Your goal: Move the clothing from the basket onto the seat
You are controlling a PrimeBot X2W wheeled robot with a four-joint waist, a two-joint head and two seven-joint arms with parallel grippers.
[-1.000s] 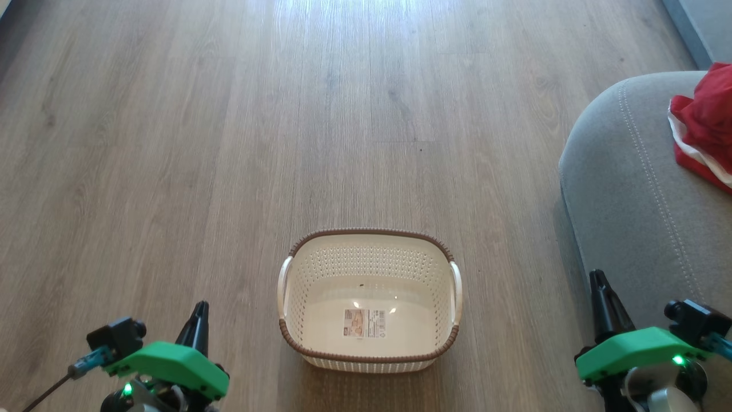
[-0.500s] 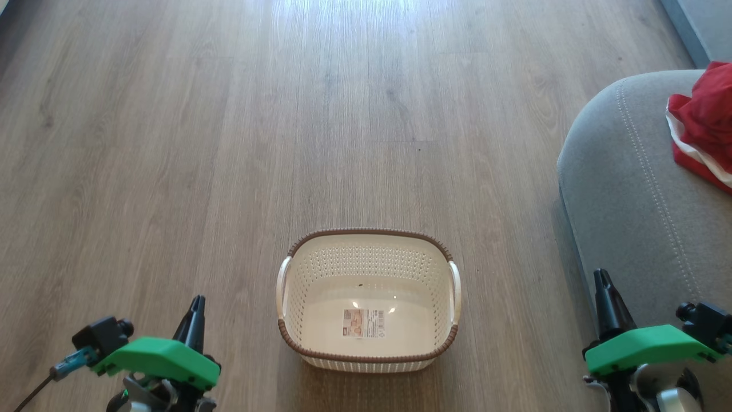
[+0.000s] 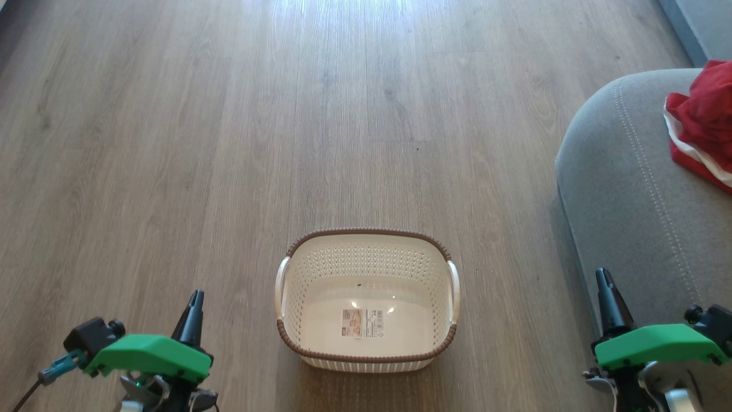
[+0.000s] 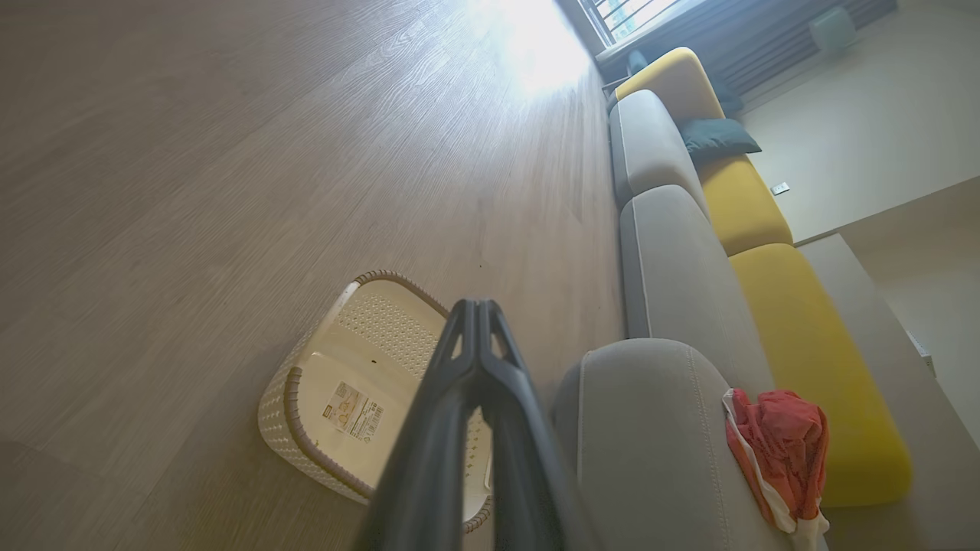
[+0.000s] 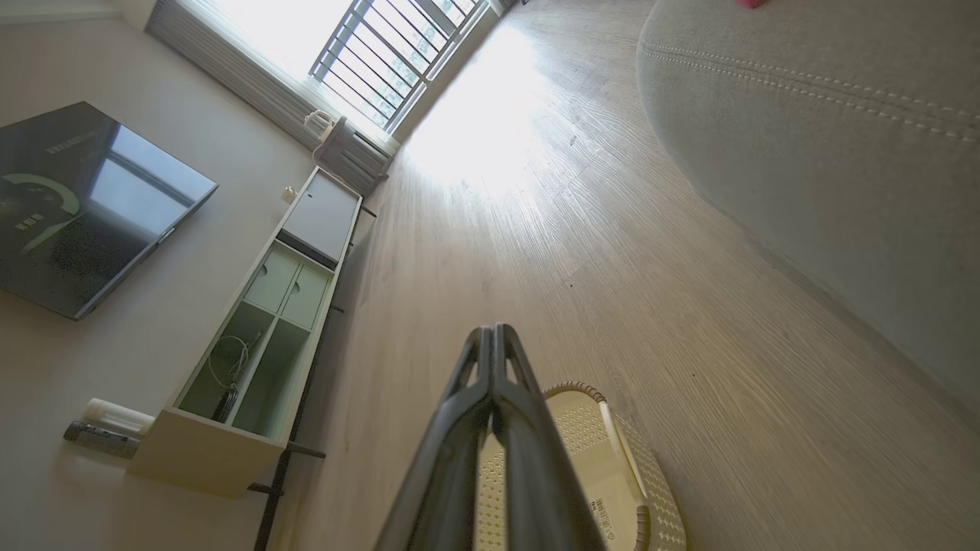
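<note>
**Basket and seat at one moment: clothing on the seat, both grippers closed**

Compared with the frame of a second ago, I see the left gripper [image 3: 194, 296] drifted a little left and the right gripper [image 3: 602, 274] a little right. Each sits nearer its own lower corner of the head view. The basket [image 3: 366, 263], the seat [image 3: 623, 189] and the clothing [image 3: 706, 109] lie as they did.

Count:
- **Grippers:** two. On each, the pair of dark fingers is pressed together to a point and grips nothing. One stands on either side of the basket, well apart from it.
- **Basket:** one, upright on the wood floor [image 3: 229, 143] at near centre. It has two side handles, and its bottom shows bare around one barcode label [image 3: 363, 323].
- **Seat:** one, at the right.
- **Clothing:** one red heap with a white band, lying on the seat's top at the far right. I cannot tell how many garments it holds.
</note>
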